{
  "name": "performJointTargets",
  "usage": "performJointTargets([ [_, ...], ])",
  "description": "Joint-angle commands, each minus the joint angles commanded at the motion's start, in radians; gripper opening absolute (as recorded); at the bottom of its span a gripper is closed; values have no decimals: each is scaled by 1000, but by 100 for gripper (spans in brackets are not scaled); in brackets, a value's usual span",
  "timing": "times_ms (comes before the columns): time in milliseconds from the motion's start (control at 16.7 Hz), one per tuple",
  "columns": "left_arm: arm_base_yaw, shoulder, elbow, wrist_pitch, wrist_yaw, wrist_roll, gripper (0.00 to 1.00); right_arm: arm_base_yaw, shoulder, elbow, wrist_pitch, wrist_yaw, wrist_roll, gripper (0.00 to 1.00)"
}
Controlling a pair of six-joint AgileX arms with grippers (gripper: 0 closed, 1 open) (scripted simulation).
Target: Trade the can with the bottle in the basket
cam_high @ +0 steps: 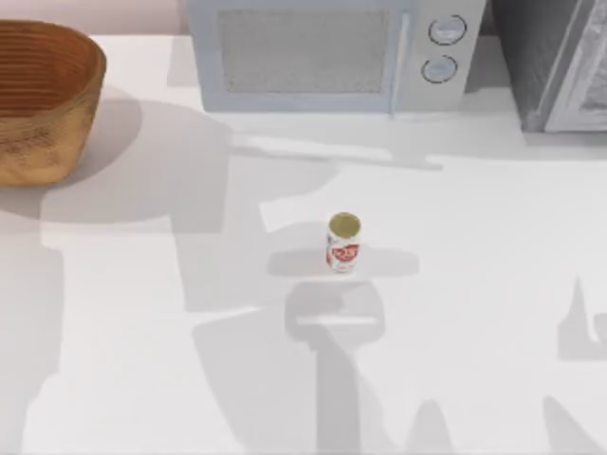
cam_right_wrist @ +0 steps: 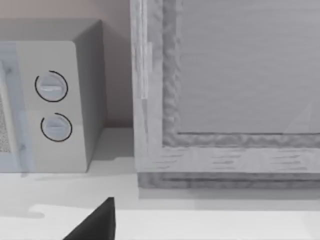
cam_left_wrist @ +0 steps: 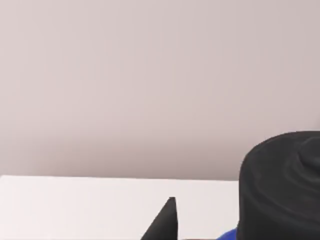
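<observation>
Can (cam_high: 343,243) is standing upright mid-table, well apart from basket (cam_high: 47,100) at rear left. Basket contents cannot be made out. Left gripper (cam_left_wrist: 167,220) & right gripper (cam_right_wrist: 97,220): only finger tips showing, so open/closed cannot be told.

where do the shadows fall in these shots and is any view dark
Top view: soft grey shadows spread across the table, one beside the basket, one around the can. Right wrist view: shade under the microwave. No view is dark.
</observation>
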Motion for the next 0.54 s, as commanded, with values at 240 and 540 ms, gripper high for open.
performJointTargets([
  [240,0,0,0,0,0,0,100,0,0,0,0,0,0,100],
  [540,0,0,0,0,0,0,100,0,0,0,0,0,0,100],
])
